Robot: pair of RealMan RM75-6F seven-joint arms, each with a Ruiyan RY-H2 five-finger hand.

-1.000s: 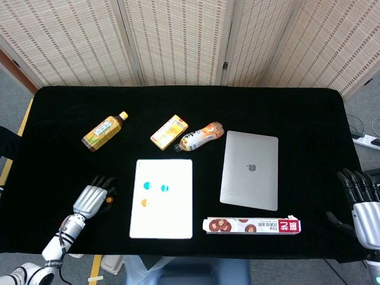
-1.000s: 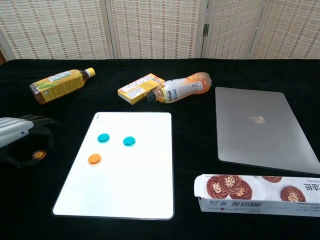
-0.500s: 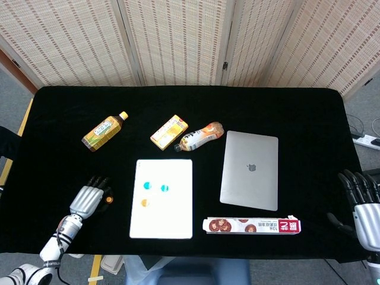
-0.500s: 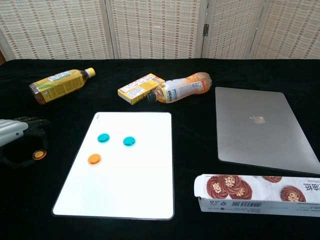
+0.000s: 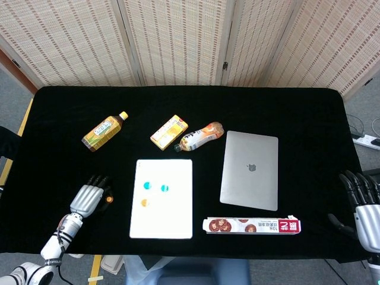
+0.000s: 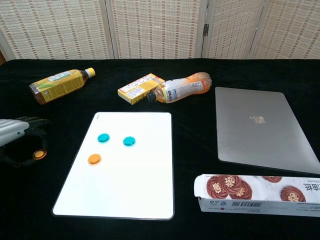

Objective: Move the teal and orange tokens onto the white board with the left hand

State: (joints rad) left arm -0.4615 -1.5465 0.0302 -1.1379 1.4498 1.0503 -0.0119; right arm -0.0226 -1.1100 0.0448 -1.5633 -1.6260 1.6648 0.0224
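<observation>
Orange, round and flat, one small plastic token (image 6: 38, 154) sits at the fingertips of the robot's silver left hand (image 5: 88, 199), near the left edge of the black-draped table (image 5: 297, 113). The dark fingers curl around it, but whether they actually pinch it I cannot tell. Just beside the hand lies the white rectangular board (image 6: 120, 195), already carrying two teal round tokens (image 6: 103, 138) and a second orange round token (image 6: 94, 159), close together in its upper left part. The right hand (image 5: 363, 205) hovers off the right edge, fingers apart, holding nothing. The main risk, in my judgement, is a weak grip: the thin disc could slip, drop onto the dark cloth or over the nearby edge. A low carry could also knock the tokens already placed.
</observation>
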